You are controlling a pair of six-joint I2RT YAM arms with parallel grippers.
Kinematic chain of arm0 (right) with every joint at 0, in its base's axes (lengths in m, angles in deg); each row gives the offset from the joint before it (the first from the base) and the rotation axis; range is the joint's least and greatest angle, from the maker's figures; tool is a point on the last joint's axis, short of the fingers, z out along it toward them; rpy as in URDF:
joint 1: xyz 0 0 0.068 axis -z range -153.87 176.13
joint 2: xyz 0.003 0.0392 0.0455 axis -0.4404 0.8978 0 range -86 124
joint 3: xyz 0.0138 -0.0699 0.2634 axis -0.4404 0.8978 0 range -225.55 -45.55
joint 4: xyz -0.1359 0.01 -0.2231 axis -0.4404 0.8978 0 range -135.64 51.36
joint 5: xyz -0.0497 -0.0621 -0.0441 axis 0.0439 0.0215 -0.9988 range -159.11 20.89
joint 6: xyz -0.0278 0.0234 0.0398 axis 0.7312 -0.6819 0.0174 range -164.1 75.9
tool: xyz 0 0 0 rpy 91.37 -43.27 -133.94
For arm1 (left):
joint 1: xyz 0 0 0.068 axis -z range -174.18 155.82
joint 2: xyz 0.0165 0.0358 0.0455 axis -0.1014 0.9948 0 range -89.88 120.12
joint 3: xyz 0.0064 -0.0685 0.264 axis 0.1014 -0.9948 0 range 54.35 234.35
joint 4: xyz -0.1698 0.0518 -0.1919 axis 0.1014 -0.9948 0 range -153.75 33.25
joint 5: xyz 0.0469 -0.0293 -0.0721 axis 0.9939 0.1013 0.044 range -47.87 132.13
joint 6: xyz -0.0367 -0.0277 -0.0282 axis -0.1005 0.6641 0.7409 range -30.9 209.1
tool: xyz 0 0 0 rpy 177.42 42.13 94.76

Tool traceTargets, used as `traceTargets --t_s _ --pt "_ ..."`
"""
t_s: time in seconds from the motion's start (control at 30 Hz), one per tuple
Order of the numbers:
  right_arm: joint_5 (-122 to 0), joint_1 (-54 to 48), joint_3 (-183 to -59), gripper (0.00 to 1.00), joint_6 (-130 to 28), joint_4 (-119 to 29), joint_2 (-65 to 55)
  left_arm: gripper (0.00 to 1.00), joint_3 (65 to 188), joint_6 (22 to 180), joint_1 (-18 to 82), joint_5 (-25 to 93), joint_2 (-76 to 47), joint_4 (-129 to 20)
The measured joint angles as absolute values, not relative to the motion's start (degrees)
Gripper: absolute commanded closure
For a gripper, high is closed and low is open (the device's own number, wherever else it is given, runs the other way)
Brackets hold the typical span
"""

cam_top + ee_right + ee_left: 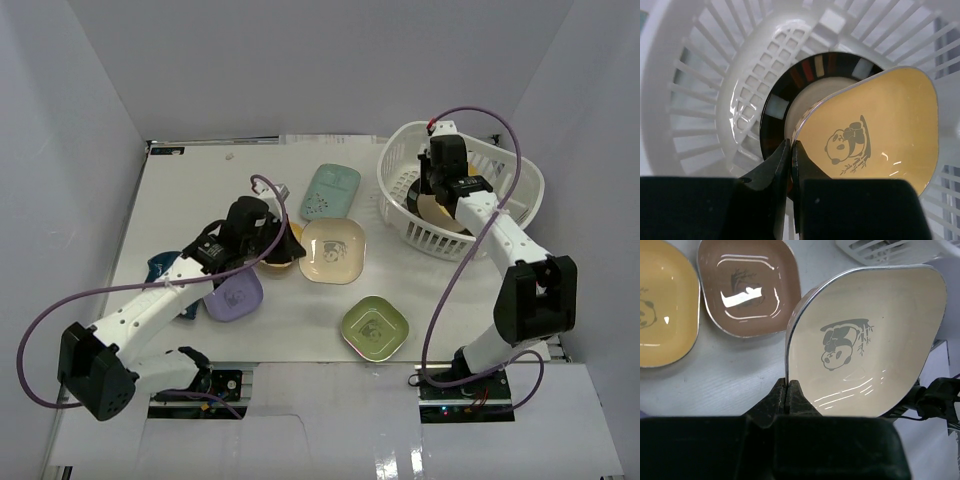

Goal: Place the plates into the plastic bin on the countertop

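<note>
Right wrist view: right gripper [791, 146] pinches the orange plate [875, 130] by its rim over the bin [690, 100]; best lowered flat onto the black-rimmed plate [790, 80].

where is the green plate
Top view: the green plate sits on the countertop by its near edge, right of centre, closest to the cream plate.

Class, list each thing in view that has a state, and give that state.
left hand, shut on cream plate rim
right hand, shut on orange plate inside plastic bin
black-rimmed plate, lying in plastic bin
green plate, loose on countertop
mint plate, loose on countertop
</note>
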State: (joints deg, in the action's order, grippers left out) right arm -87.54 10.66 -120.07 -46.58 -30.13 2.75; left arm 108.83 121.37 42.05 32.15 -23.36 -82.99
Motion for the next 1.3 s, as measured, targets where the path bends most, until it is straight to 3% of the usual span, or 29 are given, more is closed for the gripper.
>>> traceTargets --t_s 0.1,0.17,0.2,0.3,0.37,0.57,0.63,0.67,0.77,0.9,1.07,1.2,1.23,1.3 --pt "-84.1 12.7 -119.5 0.85 -47.0 -29.9 6.5 1.00 112.5 121.0 42.2 32.0 -20.1 -82.0" --pt "-82.2 13.7 -119.5 0.75 -47.6 -30.1 8.1 1.00 115.1 120.6 42.3 32.0 -17.8 -82.0" --pt "-81.3 14.1 -119.4 0.62 -48.2 -30.2 8.5 1.00 116.5 120.5 42.4 32.0 -16.6 -82.0" --pt "-78.2 15.2 -119.2 0.47 -50.0 -30.6 8.5 1.00 120.8 120.1 42.7 32.2 -12.7 -82.0" --pt "-76.4 16.0 -119.2 0.44 -51.3 -30.8 8.0 1.00 123.9 119.9 43.1 32.3 -10.0 -82.0" --pt "-71.9 18.4 -120.1 0.46 -55.6 -29.2 0.9 1.00 134.8 119.7 44.7 33.9 -1.3 -83.4" --pt "-71.3 19.0 -120.9 0.55 -57.2 -29.1 -3.7 1.00 139.9 119.5 45.6 34.9 2.7 -84.3" --pt "-70.7 19.3 -121.4 0.70 -58.0 -29.1 -6.3 1.00 143.2 119.5 46.3 35.5 5.3 -84.9" --pt "-68.1 19.7 -122.9 0.86 -61.1 -29.5 -14.5 1.00 153.5 119.5 48.2 36.9 13.1 -87.2" --pt "-64.3 19.6 -123.7 0.89 -64.5 -30.9 -24.5 1.00 170.9 119.7 50.8 38.4 26.1 -90.6" --pt "-60.9 19.6 -121.6 0.89 -67.7 -32.7 -33.1 1.00 188.9 121.4 53.0 39.3 39.5 -93.1" --pt "-58.3 19.5 -117.7 0.83 -69.5 -33.9 -36.7 1.00 190.9 123.5 54.3 39.9 43.0 -91.0" --pt "-58.2 19.5 -116.7 0.78 -69.5 -33.7 -36.9 1.00 190.9 124.0 54.7 40.0 43.7 -90.0" --pt "-58.8 19.5 -115.6 0.51 -69.1 -32.9 -36.7 1.00 191.6 124.7 55.2 40.3 44.9 -88.8"
